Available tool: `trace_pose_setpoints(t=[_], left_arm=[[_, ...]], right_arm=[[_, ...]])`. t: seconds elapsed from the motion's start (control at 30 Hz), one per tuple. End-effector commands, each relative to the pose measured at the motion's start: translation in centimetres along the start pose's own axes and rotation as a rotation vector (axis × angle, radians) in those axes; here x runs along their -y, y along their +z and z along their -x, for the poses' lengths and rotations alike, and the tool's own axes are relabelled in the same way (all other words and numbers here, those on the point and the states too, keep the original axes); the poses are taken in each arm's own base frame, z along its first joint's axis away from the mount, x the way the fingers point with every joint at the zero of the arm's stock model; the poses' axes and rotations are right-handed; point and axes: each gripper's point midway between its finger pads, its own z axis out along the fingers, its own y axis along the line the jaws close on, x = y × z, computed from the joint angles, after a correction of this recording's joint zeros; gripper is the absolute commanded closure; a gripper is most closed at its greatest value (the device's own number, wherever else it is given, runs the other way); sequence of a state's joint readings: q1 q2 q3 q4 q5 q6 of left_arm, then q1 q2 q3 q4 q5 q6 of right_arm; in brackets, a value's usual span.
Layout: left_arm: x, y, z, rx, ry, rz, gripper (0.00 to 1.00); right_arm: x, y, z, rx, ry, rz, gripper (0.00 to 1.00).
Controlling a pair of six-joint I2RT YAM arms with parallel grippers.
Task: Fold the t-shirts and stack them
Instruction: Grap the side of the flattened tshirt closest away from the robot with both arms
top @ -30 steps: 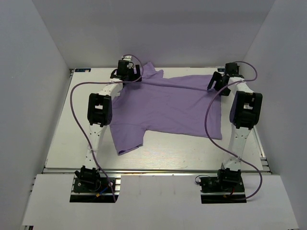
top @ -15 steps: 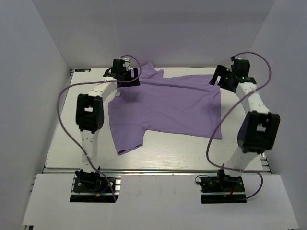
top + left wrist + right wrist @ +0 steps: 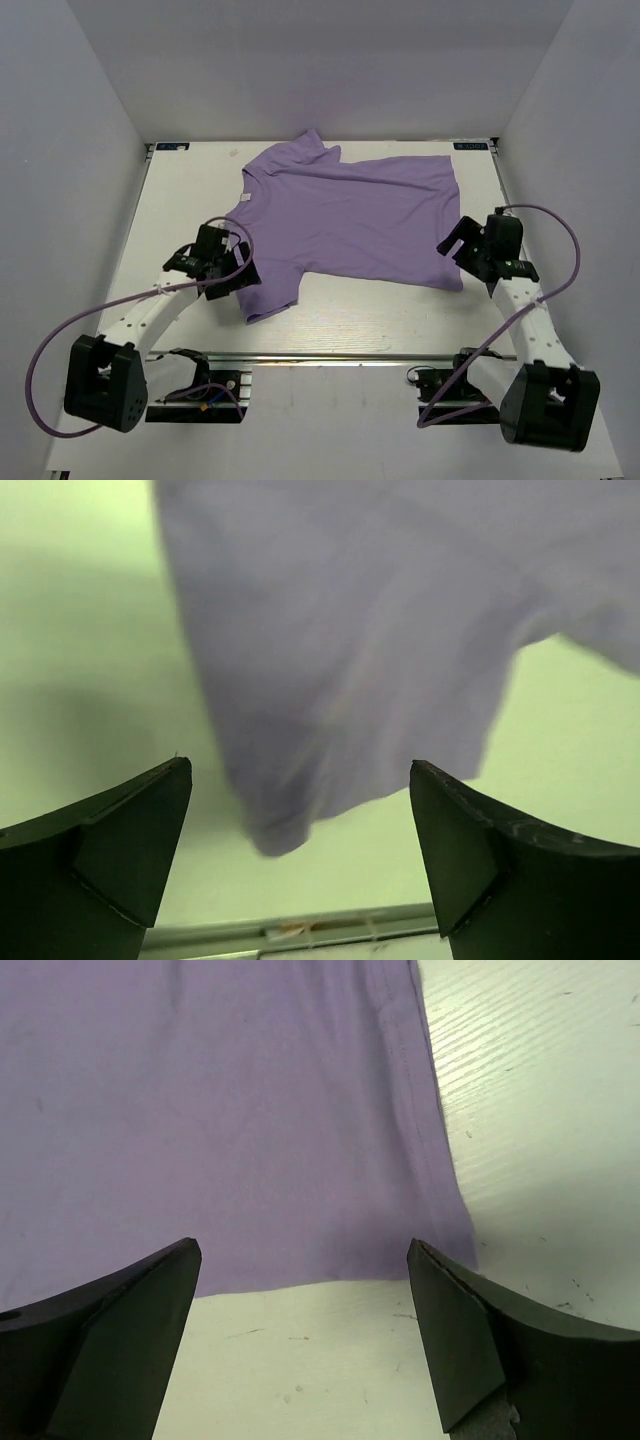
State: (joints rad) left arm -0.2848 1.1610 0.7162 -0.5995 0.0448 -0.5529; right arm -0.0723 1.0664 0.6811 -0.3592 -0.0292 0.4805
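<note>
Black two-finger left gripper [image 3: 233, 272] hangs over the near-left part of the white wood-grain table [image 3: 380, 320], its fingers [image 3: 120, 840] spread wide and holding nothing. In its wrist view, the rounded end of the shirt's near sleeve [image 3: 300, 810] lies between them on the table surface [image 3: 80, 630]. The black right gripper [image 3: 458, 245] sits nearer the table's right edge. Its fingers [image 3: 110, 1330] are equally wide and empty, poised above the near-right corner of the hem [image 3: 455, 1245], with bare table [image 3: 540, 1110] beside it. The plain lavender short-sleeved cloth t-shirt [image 3: 350, 220] lies spread flat across the middle and far half of the table. Its round collar with a small white neck tag [image 3: 243, 199] points toward the left edge and its hem toward the right edge. The other sleeve [image 3: 305, 150] reaches the far edge.
</note>
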Motion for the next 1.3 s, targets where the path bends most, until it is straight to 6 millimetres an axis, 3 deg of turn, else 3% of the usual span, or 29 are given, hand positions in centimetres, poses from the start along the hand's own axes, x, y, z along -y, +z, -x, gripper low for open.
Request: trace_pose_setpoints(t=[0.0, 0.1, 0.23, 0.37, 0.47, 0.6, 0.73, 0.8, 1.07, 1.1, 1.2, 1.27], left_arm=[[-2.6, -0.5, -3.7, -0.054, -0.072, 0.082, 0.0], [-3.7, 0.0, -6.3, -0.087, -0.087, 0.075, 0.0], [-3.7, 0.7, -8.1, -0.126, -0.116, 0.041, 0.18], [-4.6, 1.2, -9.7, -0.161, -0.133, 0.074, 0.47], [-4.7, 1.8, -10.2, -0.159, -0.133, 0.059, 0.58], [-4.5, 2.2, -10.5, -0.172, -0.107, 0.038, 1.0], [-3.6, 2.5, -10.8, -0.177, -0.091, -0.017, 1.0], [-3.5, 2.5, -10.6, -0.17, -0.078, -0.023, 1.0], [-3.6, 2.1, -11.4, -0.202, -0.072, -0.025, 1.0], [-3.3, 2.1, -11.3, -0.212, -0.073, -0.037, 1.0], [-2.7, 1.5, -11.9, -0.256, -0.08, -0.068, 1.0], [-2.7, 0.9, -12.4, -0.284, -0.084, -0.061, 1.0]], right_arm=[[0.9, -0.9, 0.3, 0.084, 0.055, -0.03, 0.1], [1.8, -1.4, -0.1, 0.095, 0.051, -0.059, 0.1], [2.7, -1.9, -0.7, 0.08, 0.035, -0.104, 0.1], [3.6, -1.7, -1.7, 0.052, 0.034, -0.139, 0.1], [4.2, -1.2, -2.7, 0.021, 0.044, -0.156, 0.1], [4.8, -0.9, -4.2, -0.028, 0.048, -0.171, 0.12], [5.6, -0.4, -5.6, -0.058, 0.053, -0.192, 0.16], [6.1, 0.0, -5.6, -0.055, 0.059, -0.22, 0.24], [5.4, 2.7, -5.4, -0.061, 0.106, -0.184, 0.3], [5.3, 3.0, -5.6, -0.07, 0.115, -0.181, 0.43], [4.6, 3.6, -6.6, -0.125, 0.129, -0.139, 0.55], [4.8, 3.5, -7.1, -0.144, 0.131, -0.145, 0.72]])
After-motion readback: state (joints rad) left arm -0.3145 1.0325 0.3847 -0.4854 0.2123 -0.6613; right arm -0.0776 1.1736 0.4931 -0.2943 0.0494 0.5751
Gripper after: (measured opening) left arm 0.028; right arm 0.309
